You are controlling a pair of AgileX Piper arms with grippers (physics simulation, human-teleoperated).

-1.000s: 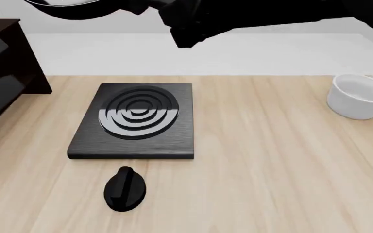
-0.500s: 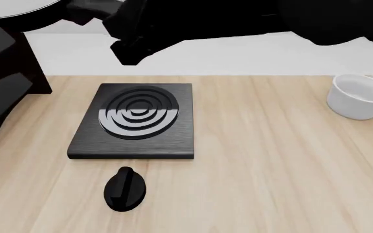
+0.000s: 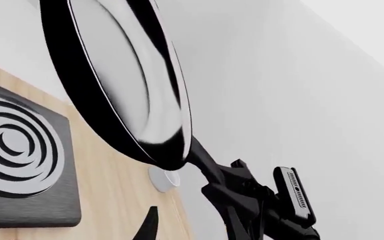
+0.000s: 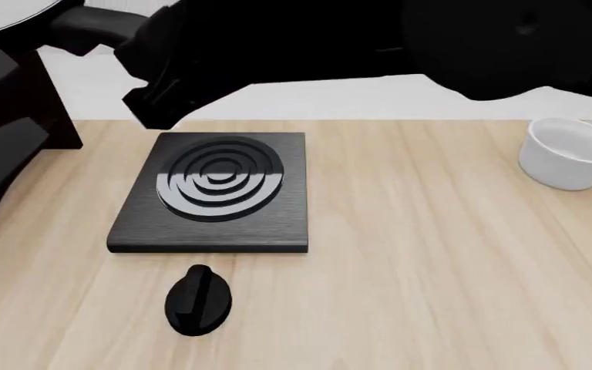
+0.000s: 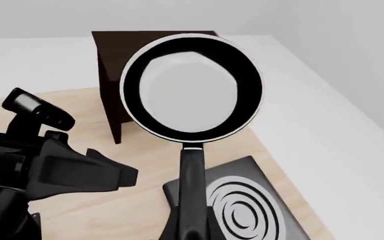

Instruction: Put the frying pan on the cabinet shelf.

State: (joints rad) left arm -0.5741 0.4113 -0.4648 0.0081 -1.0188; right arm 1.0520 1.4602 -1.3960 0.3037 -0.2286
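Note:
The frying pan (image 5: 190, 90) is round and black with a glossy pale inside and a thin pale rim. My right gripper (image 5: 190, 231) is shut on its long black handle (image 5: 192, 175) and holds it in the air, in front of the top of the dark brown cabinet (image 5: 112, 55). In the front view the pan (image 4: 8, 15) is at the top left, in front of the cabinet's top, with my right arm (image 4: 275, 46) across the top. The left wrist view shows the pan (image 3: 132, 85) edge-on. My left gripper (image 5: 122, 175) hangs low beside the cabinet; its jaws are unclear.
The square black burner plate (image 4: 213, 193) with rings lies at the table's left middle. A small black oval knob (image 4: 198, 301) lies in front of it. A white bowl (image 4: 569, 154) stands at the far right.
My right arm has swung a little further left with the pan, in front of the cabinet. Nothing on the table has moved.

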